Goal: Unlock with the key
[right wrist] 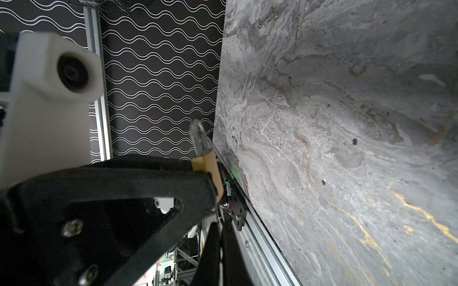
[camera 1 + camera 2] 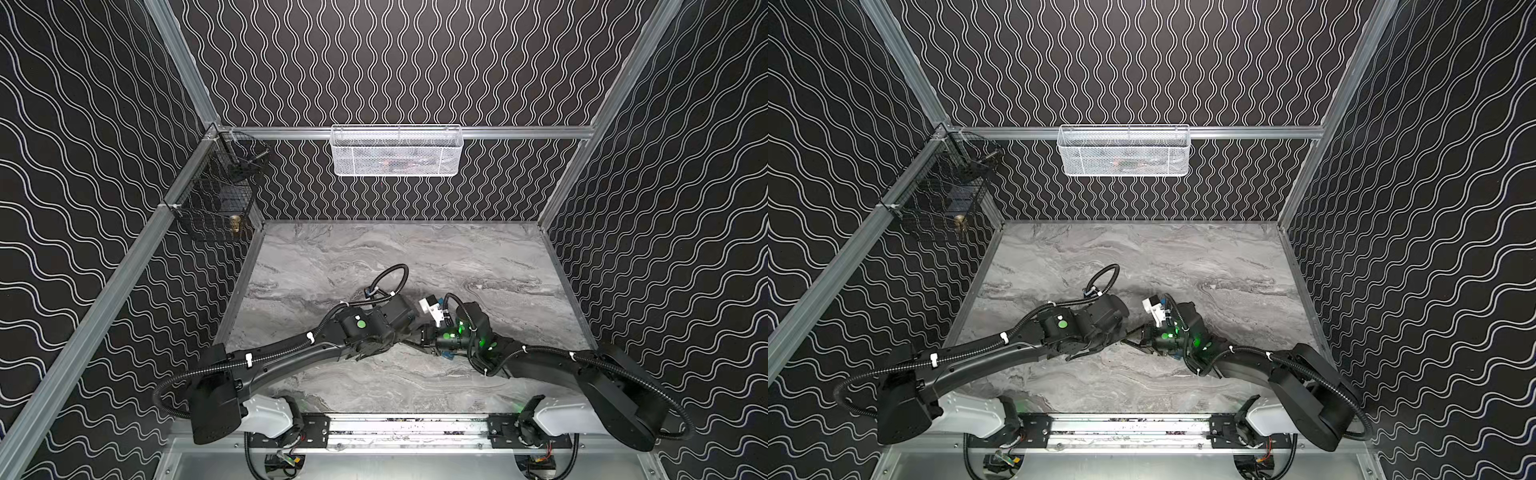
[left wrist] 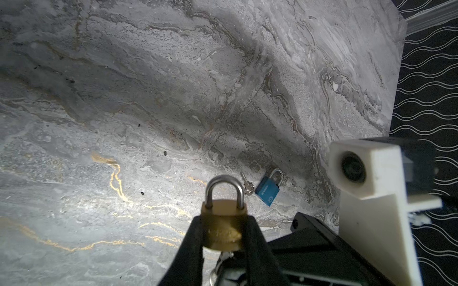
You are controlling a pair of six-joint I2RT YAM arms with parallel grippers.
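A brass padlock (image 3: pixel 224 222) with a steel shackle is clamped by its body between the black fingers of my left gripper (image 3: pixel 224 224). It hangs well above the marble table (image 3: pixel 124 123), shackle pointing away from the wrist. In the right wrist view the brass padlock (image 1: pixel 210 168) shows edge-on. My right gripper (image 1: pixel 220 222) is shut, its tips right at the padlock's underside. A thin silver key (image 3: pixel 225 254) with a ring sits there, mostly hidden. In both top views the two grippers meet tip to tip, left gripper (image 2: pixel 399 341) against right gripper (image 2: pixel 424 337), near the table's middle front.
A blue padlock (image 3: pixel 269 189) with small keys (image 3: pixel 245 184) lies on the marble beyond the grippers. A white mesh basket (image 2: pixel 397 151) hangs on the back wall. A black wire basket (image 2: pixel 212 199) at the left corner holds another brass padlock (image 2: pixel 235 224).
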